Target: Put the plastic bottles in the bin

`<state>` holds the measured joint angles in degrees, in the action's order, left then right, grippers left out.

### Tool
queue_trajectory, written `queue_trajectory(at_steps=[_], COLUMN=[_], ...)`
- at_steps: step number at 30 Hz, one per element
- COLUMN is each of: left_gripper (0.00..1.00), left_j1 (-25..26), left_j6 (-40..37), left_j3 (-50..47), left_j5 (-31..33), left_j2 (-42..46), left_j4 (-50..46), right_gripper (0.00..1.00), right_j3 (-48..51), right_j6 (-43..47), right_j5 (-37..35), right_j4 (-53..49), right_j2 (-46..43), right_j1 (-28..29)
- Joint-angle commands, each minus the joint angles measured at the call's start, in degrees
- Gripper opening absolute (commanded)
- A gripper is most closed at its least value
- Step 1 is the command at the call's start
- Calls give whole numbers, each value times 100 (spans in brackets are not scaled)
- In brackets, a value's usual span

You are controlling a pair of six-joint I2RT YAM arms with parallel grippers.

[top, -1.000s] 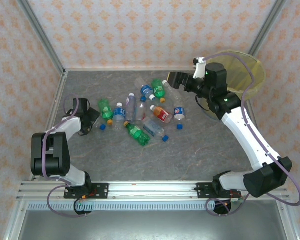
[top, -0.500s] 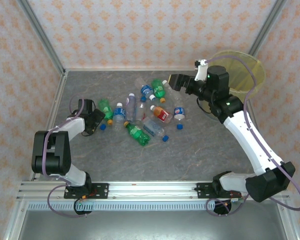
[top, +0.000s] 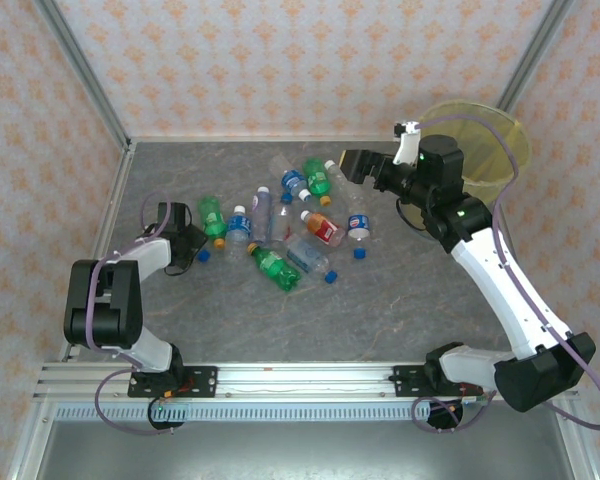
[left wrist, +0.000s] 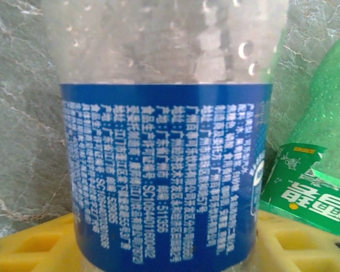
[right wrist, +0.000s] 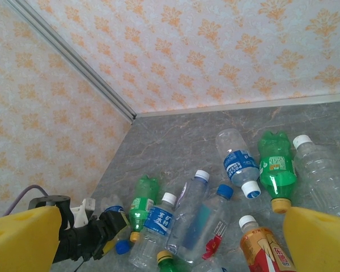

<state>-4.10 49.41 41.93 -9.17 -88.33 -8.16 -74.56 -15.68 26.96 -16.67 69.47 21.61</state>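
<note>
Several plastic bottles (top: 290, 225) lie in a loose pile mid-table, clear and green. My left gripper (top: 187, 232) is low at the pile's left edge, beside a green bottle (top: 212, 218). In the left wrist view a clear bottle with a blue label (left wrist: 164, 141) stands between the yellow fingers (left wrist: 39, 243), and the left gripper (left wrist: 164, 252) is closing on it. The right wrist view shows that same bottle (right wrist: 109, 207) in the left gripper (right wrist: 109, 231). My right gripper (top: 352, 165) hangs open above the pile's far right, with nothing between its fingers (right wrist: 22, 238). The yellow-lined bin (top: 500, 150) stands behind it.
Blue caps (top: 205, 254) (top: 331, 277) (top: 360, 253) sit on some of the bottles. A green bottle (left wrist: 328, 113) presses close on the blue-label bottle's right. Patterned walls and metal posts enclose the table. Bare grey tabletop (top: 380, 320) stretches in front of the pile.
My left gripper has reached further toward the pile and its jaws have closed in on the blue-label bottle. The right arm has drifted slightly right.
</note>
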Motion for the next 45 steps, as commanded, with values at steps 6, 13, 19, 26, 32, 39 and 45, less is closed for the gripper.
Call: queue_trajectory(at_steps=[6, 13, 19, 26, 32, 39, 45], left_gripper=[53, 51, 49, 47, 47, 47, 47], left_j1=[43, 358, 800, 1478, 2231, 3326, 3855], left_j6=[-268, -618, -1065, -1539, -2121, -2960, -3303], left_j3=[-18, 330, 518, 675, 975, 1565, 2056], left_j5=[409, 671, 672, 588, 475, 297, -19], left_j2=[766, 1296, 1861, 2462, 2536, 2200, 1779], left_j4=[-270, -559, -336, 245, 635, 745, 747], right_gripper=[100, 100, 100, 100, 100, 93, 87], right_j3=[8, 3, 247, 245, -281, -643, -1002], right_j6=[-71, -252, -588, -728, -847, -920, -910], right_j5=[-304, -558, -747, -252, 343, 1082, 1582], right_j4=[64, 137, 546, 951, 1050, 1009, 700], right_j2=[-75, -97, -324, -140, 404, 661, 923], right_j1=[43, 37, 44, 37, 37, 44, 97])
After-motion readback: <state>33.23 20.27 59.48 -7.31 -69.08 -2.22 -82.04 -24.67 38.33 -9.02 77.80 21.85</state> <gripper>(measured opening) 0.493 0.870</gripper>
